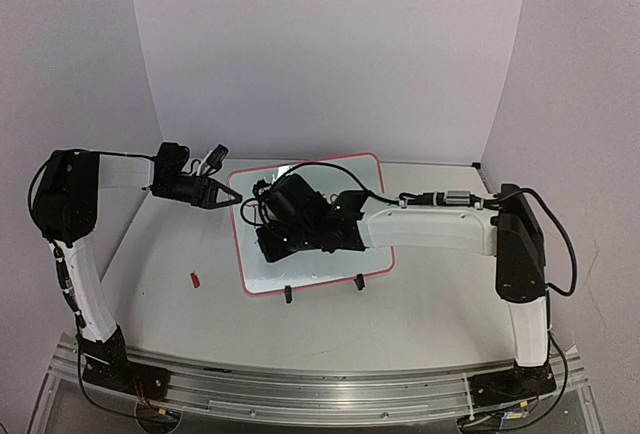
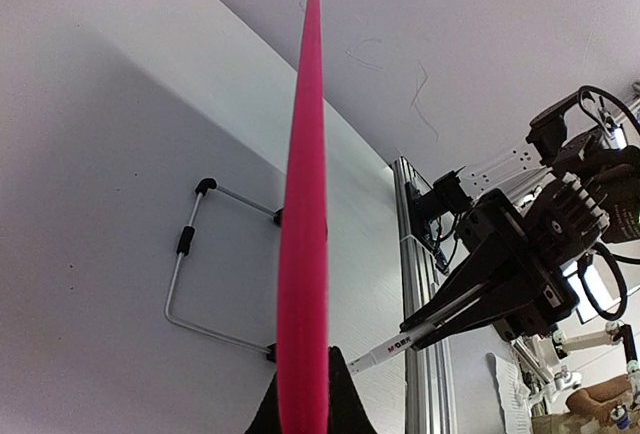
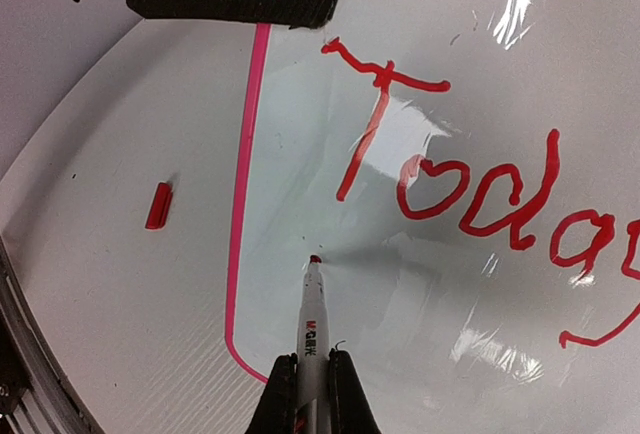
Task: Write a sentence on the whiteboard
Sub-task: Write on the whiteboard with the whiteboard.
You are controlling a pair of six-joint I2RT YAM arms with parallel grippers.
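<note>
Left pincer (image 1: 230, 195) clenched on the whiteboard (image 1: 310, 276), right pincer (image 3: 310, 374) grasping a marker (image 3: 312, 314).
Left of centre in the top view, the left pincer's tips bite the board's pink left rim; a small red cap (image 1: 195, 279) lies on the table (image 1: 430, 304) below them, apart from the board. The whiteboard fills mid-frame, two black clip feet (image 1: 288, 295) at its lower edge. From the right, the right pincer reaches over it, the marker's red tip down at the glossy surface beneath red lettering (image 3: 480, 199) reading "Today".
</note>
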